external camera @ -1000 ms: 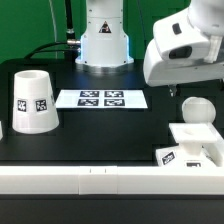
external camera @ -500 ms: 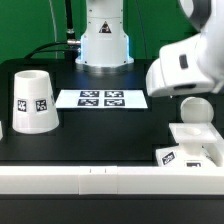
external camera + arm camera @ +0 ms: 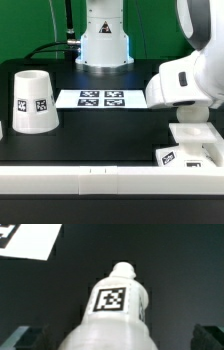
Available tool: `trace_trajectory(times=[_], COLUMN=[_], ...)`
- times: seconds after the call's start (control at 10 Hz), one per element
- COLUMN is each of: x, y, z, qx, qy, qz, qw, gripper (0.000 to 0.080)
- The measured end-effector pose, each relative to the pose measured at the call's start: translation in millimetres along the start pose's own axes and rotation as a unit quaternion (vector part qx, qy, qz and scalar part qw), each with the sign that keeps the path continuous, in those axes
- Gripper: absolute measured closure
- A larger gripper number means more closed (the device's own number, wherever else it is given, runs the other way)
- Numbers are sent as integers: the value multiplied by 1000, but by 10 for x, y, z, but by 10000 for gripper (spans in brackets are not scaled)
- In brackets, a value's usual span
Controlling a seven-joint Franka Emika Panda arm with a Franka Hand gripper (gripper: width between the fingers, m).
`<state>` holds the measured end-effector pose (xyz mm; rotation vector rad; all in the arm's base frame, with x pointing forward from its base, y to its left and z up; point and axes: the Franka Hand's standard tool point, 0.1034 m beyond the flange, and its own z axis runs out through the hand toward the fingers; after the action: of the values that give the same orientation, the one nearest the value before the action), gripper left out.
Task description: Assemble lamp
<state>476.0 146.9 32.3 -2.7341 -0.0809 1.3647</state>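
The white bulb (image 3: 120, 317) lies on the black table with its narrow tagged stem pointing away from the wrist camera. My gripper (image 3: 118, 339) is open, with one dark finger (image 3: 30, 336) on each side of the bulb's round head and a gap on both sides. In the exterior view my gripper (image 3: 188, 108) is low at the exterior view's right and partly hides the bulb. The square stepped base (image 3: 196, 138) sits just in front of it. The tapered shade (image 3: 33, 100) stands at the exterior view's left.
The marker board (image 3: 100, 98) lies flat at the table's middle back; its corner shows in the wrist view (image 3: 25, 241). The robot's white pedestal (image 3: 104, 40) stands behind it. A white ledge (image 3: 90, 180) runs along the front edge.
My hand has come down at the exterior view's right, from above the bulb to around it. The bulb, visible earlier, is now partly hidden behind the hand.
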Motion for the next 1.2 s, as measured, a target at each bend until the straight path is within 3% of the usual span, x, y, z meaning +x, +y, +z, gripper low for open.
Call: trace_trajectory(times=[0.4, 0.9, 1.0, 1.2], x=[129, 202, 202, 203], y=[102, 84, 81, 82], z=[94, 166, 167, 166], qx=[3, 3, 3, 3], qy=[4, 1, 1, 1], qz=[10, 34, 34, 33], qw=[1000, 999, 999, 999], gripper=[100, 100, 224, 225])
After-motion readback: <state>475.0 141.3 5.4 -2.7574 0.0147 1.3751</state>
